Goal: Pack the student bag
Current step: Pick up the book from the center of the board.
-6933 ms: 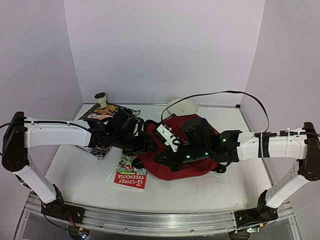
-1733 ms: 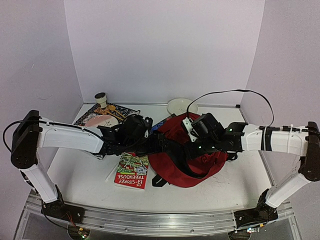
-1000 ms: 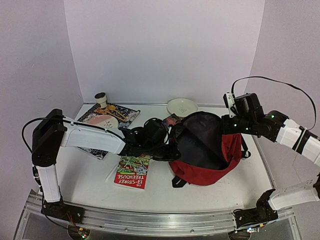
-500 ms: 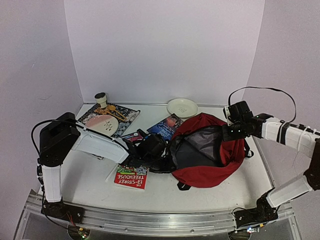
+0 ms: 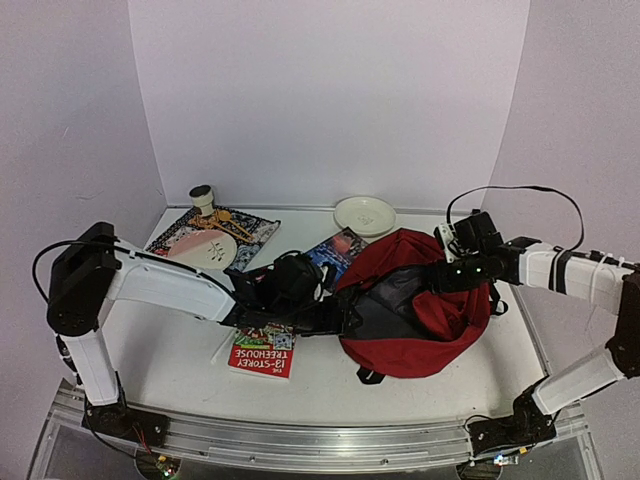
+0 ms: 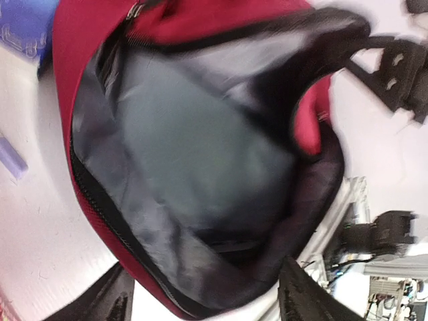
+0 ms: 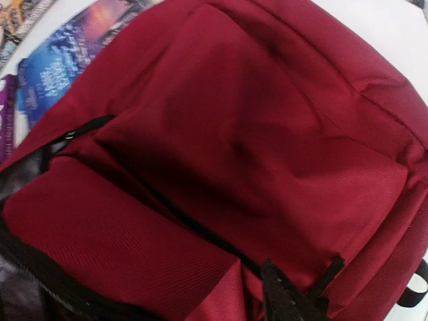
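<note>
Nothing is packed yet: the bag [image 5: 420,345] gapes empty, the Treehouse book [image 5: 262,352] lies outside, left gripper [image 5: 345,316] spread at its mouth, state of right gripper [image 5: 438,278] unclear.

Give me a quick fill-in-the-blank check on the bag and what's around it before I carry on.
1. The student bag is dark ____ on the outside.
2. Its main compartment stands ____, which exposes the lining to the left wrist camera.
3. That lining is ____ in colour.
4. The Treehouse book lies on the ____, not in the bag.

Missing words: red; open; grey; table.
</note>
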`<state>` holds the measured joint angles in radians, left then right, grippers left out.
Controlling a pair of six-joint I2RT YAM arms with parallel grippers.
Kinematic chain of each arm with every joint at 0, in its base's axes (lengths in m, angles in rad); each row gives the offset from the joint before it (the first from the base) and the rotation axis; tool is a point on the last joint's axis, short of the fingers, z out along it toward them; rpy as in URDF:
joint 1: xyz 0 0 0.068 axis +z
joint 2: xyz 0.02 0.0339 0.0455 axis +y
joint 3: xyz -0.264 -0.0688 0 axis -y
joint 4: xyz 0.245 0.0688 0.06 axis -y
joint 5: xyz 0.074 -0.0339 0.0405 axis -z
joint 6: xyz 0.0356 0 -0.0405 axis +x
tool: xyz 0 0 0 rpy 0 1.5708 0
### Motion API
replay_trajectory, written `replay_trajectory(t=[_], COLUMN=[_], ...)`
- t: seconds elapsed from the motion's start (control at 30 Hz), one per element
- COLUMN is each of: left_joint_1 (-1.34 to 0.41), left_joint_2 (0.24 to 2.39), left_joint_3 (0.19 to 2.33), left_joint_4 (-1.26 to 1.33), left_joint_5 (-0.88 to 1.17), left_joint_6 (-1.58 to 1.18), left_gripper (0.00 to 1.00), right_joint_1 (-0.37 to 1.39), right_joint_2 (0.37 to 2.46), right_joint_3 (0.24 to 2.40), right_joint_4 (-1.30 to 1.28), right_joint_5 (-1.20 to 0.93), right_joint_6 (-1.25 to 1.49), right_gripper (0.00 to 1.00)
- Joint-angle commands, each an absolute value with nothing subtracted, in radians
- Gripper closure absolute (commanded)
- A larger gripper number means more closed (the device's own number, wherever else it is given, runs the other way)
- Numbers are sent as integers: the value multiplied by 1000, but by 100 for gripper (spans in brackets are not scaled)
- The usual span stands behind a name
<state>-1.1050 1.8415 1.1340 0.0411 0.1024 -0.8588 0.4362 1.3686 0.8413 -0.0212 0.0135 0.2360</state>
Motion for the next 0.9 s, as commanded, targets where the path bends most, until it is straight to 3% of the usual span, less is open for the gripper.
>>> replay_trajectory(t=[0.0,0.2,0.37,0.63,0.87], left_joint_1=[-1088,-1038,-968,-884,-830], left_joint_2=[1714,1605,1497,1313,1187], left_joint_3=[1103,1038,939,780,643], left_joint_4=[12,-67,-93,-164,-175], left_joint_5=[47,10,9,-50,-22], left_joint_6=[-835,-821,-831,-839,-873], left_gripper=[21,14,12,7,6], right_joint_1=[433,434,444,566,766], right_joint_2=[1286,1185,1112,1060,1218], right_joint_3=[825,799,792,742,770], right_joint_4=[-16,16,52,257,470], right_joint_5=[-142,-267,-363,-437,-407], right_joint_6=[262,314,369,504,605], right_gripper=[36,19,13,6,5])
